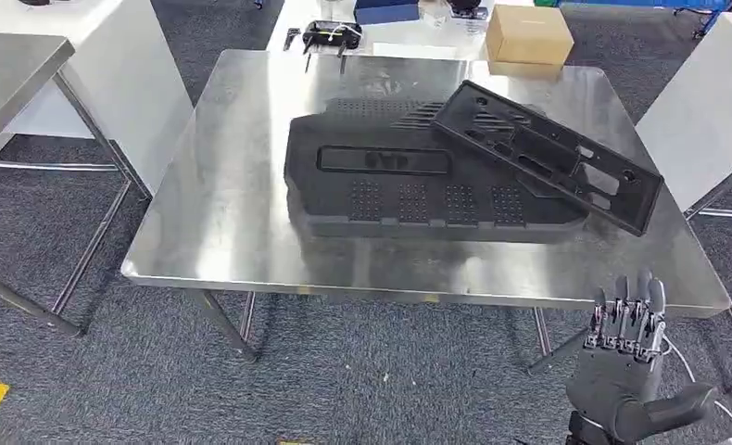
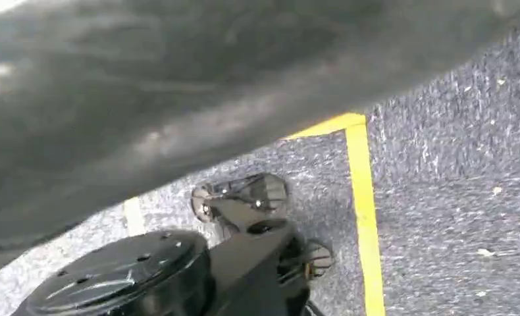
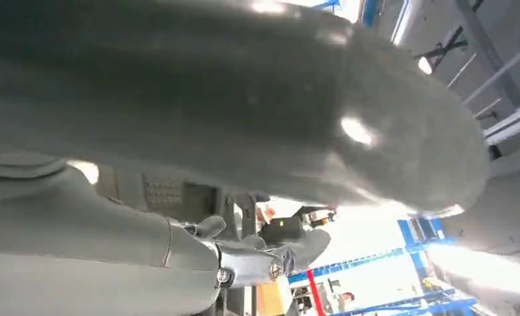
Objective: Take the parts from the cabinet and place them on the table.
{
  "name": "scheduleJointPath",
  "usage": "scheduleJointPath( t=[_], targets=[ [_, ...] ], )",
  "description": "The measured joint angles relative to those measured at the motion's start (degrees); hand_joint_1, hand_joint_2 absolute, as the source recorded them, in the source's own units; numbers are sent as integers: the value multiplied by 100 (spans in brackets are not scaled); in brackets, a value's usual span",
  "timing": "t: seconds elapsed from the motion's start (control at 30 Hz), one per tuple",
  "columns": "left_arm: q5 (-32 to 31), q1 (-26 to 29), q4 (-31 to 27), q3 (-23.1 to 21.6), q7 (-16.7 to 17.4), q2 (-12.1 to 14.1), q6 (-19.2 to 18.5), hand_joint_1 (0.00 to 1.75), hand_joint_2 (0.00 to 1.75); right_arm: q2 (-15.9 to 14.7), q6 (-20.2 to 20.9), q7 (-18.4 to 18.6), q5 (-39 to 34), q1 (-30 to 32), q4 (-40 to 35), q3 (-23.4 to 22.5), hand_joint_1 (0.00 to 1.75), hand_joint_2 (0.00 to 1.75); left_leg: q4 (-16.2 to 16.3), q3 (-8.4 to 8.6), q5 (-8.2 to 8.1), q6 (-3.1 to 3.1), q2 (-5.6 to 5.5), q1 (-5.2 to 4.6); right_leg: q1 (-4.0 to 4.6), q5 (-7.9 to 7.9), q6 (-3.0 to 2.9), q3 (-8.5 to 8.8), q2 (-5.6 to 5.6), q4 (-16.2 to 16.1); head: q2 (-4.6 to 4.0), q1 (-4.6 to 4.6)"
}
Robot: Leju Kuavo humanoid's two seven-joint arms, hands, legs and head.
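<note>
2 black parts are lying on the steel worktop [image 1: 205, 232]: a large perforated panel [image 1: 409, 185] near the middle, and a slimmer frame [image 1: 548, 153] leaning tilted across its right end. The right robot hand [image 1: 626, 357] is hovering just off the front right corner, fingers straight and spread, holding nothing. A cardboard box [image 1: 527, 35] is sitting beyond the far edge.

cardboard box [image 1: 529, 34] | black device [image 1: 332, 36] | yellow floor tape [image 2: 364, 197]
</note>
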Motion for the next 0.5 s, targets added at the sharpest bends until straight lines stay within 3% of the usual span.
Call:
scheduleJointPath(
  t=[0.03, 0.07, 0.1, 0.17, 0.23, 0.27, 0.3, 0.33, 0.37, 0.4, 0.47, 0.5],
  targets=[
    [-7, -1, 0, 0, 0, 6, 0, 0, 0, 2, -2, 4, 7, -1, 4, -2, 0, 0, 14, -25, 23, 40, -1, -39, -32, 48, 61, -25, 1, -18, 0, -3],
    [-7, 3, 0, 0, 0, 9, 2, 0, 0, 5, -7, 11, 17, 1, 13, -4, 0, 0, -2, -70, 73, 119, 4, -55, -37, 94, 96, -43, 7, -19, 0, 0],
    [-7, 10, 2, 0, 0, 9, 0, 0, 0, 5, -15, 15, 17, 0, 22, -13, 0, 0, -32, -167, 142, 221, 41, -29, -70, 44, 105, -119, 24, 33, 0, -18],
    [-22, 8, -2, 0, 2, 28, 11, 0, 0, 4, -31, 33, 17, 3, 41, -20, 0, 0, -32, -323, 262, 374, 58, -54, -62, -483, 16, -362, 41, 527, 0, 24],
    [-29, 7, -4, 2, 0, 31, 20, 0, 0, 5, -48, 37, 24, 1, 63, -20, 0, 0, -29, -499, 397, 405, 68, -70, -63, -953, -19, -575, 44, 1379, 0, 15],
    [-31, 7, -4, 2, 2, 31, 22, 0, 0, 5, -55, 42, 24, 4, 79, -24, 0, 0, -28, -586, 461, 405, 75, -76, -63, -1005, 12, -601, 44, 1665, 0, 20],
    [-35, 8, -2, 2, 2, 31, 24, 0, 0, 4, -57, 46, 24, 4, 94, -31, 0, 0, -27, -673, 529, 398, 83, -80, -61, -933, 66, -519, 45, 1726, 0, 17],
    [-40, 8, -2, 2, 2, 28, 31, 0, 0, 5, -57, 50, 24, 3, 105, -39, 0, 0, -25, -724, 599, 392, 90, -80, -60, -772, 134, -337, 48, 1566, 0, 22],
    [-57, 8, -2, 0, 7, 24, 33, 0, 0, 4, -57, 59, 26, 4, 111, -42, 0, 0, -25, -805, 672, 380, 89, -79, -57, -600, 183, -47, 48, 1208, 0, 17],
    [-66, 8, -2, 0, 11, 20, 39, 0, 0, 4, -57, 59, 33, 3, 116, -42, 0, 0, -23, -871, 743, 359, 83, -79, -48, -506, 183, 330, 47, 704, 0, 19],
    [-81, 9, -2, 2, 11, 9, 59, 0, 0, 7, -65, 57, 83, -4, 116, -46, 0, 0, -9, -945, 846, 289, 80, -107, 8, -698, 59, 1021, 46, -297, 0, 18],
    [-81, 9, -2, 2, 11, 9, 74, 0, 0, 11, -90, 57, 123, 7, 120, -48, 0, 0, -55, -946, 936, 248, 93, -92, 15, -703, 50, 978, 48, -288, 0, -5]
  ],
)
